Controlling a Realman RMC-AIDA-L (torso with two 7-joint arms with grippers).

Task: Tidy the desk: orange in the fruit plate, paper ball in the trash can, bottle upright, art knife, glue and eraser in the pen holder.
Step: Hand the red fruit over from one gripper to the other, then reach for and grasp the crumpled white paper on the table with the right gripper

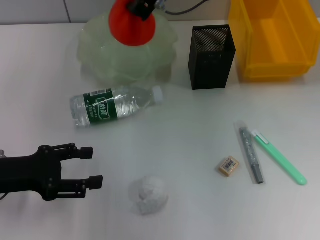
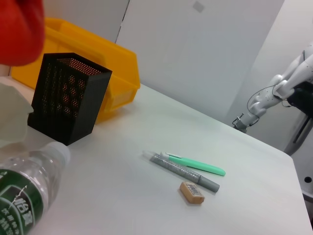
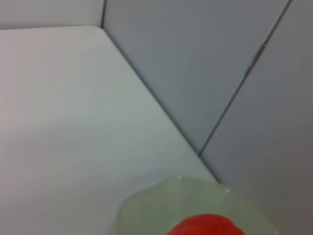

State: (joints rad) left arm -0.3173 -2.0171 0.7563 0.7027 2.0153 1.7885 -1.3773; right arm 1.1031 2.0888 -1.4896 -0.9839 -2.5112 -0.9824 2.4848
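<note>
My right gripper [image 1: 141, 7] holds the red-orange orange [image 1: 132, 27] [image 2: 17, 29] [image 3: 205, 226] from above, just over the pale green fruit plate [image 1: 100, 55] [image 3: 146, 210]. The bottle [image 1: 110, 106] [image 2: 24, 191] lies on its side in front of the plate. Near the front edge sits the paper ball [image 1: 148, 194], and left of it my left gripper [image 1: 97, 167] stands open and empty. On the right lie the eraser [image 1: 228, 166] [image 2: 191, 192], the grey glue stick [image 1: 251, 155] and the green art knife [image 1: 280, 157]. The pen holder [image 1: 211, 57] and the trash can [image 1: 275, 40] stand at the back right.
A white wall runs close behind the plate and the yellow bin. Bare white tabletop lies between the bottle, the paper ball and the small items. Another robot arm [image 2: 274, 93] stands beyond the table's right side.
</note>
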